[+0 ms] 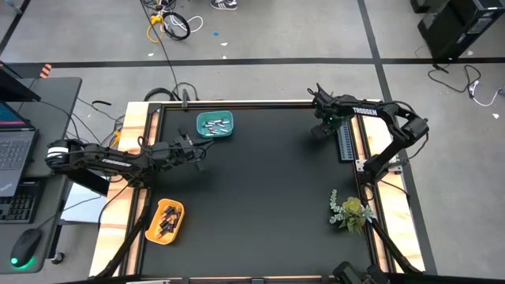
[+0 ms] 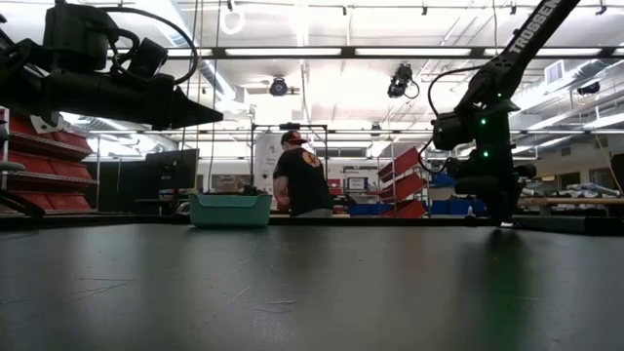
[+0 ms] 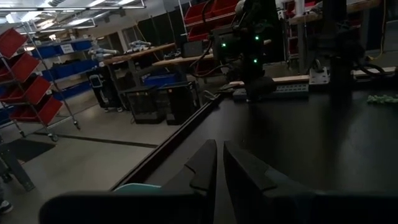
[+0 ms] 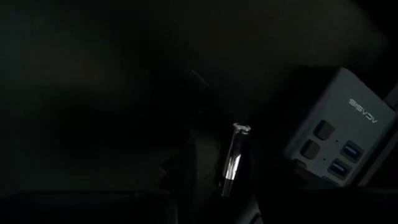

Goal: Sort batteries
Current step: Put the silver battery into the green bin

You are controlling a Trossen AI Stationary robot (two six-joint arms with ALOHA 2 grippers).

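1. Right gripper (image 1: pixel 322 128) sits low at the table's two o'clock, a silvery battery (image 4: pixel 235 158) standing between its fingers; whether they pinch it, I cannot tell.
2. The grey strip (image 1: pixel 346 142) lies just beside it.
3. Left gripper (image 1: pixel 199 160), fingers together and empty, hovers at ten o'clock, near the teal bin (image 1: pixel 215 125) of batteries.
4. Yellow bin (image 1: pixel 166 221) at seven o'clock.

Your left arm reaches in from the table's left edge, stretched nearly level above the surface, its gripper (image 1: pixel 197 155) raised and the two fingers (image 3: pixel 205 163) pressed together with only a sliver between them. Your right arm bends in a high arch over the far right side, elbow outward, its gripper (image 1: pixel 322 126) pointed down close to the table with its fingers around a slim silvery cylinder (image 4: pixel 235 158).
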